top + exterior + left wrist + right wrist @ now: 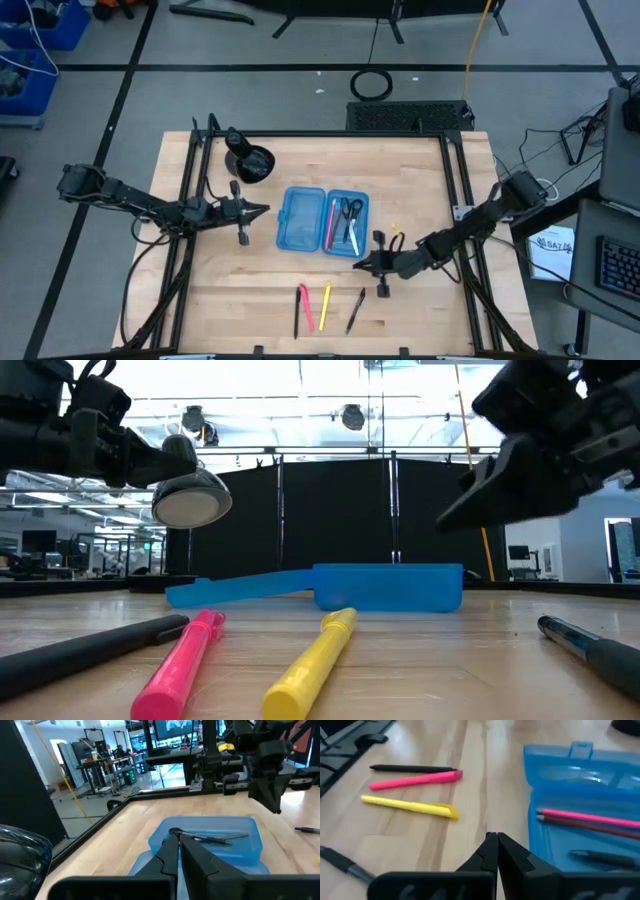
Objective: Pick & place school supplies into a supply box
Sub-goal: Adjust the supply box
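The open blue supply box (322, 220) lies flat mid-table. Its right half holds a pink pencil (590, 817), a brown pencil (600, 826), a dark pen (605, 857) and scissors (210, 837); its left half is bare. On the wood toward the near edge lie a black pen (297, 310), a pink marker (307, 308), a yellow marker (326, 305) and another dark pen (355, 310). My left gripper (262, 210) hovers shut just left of the box. My right gripper (358, 265) hovers shut off the box's near right corner, above the table.
A black round lamp (250, 162) stands toward the far left of the table, behind my left gripper. Black frame rails (190, 200) run along the table's left and right sides. Bare wood (240, 290) lies between the box and the loose pens.
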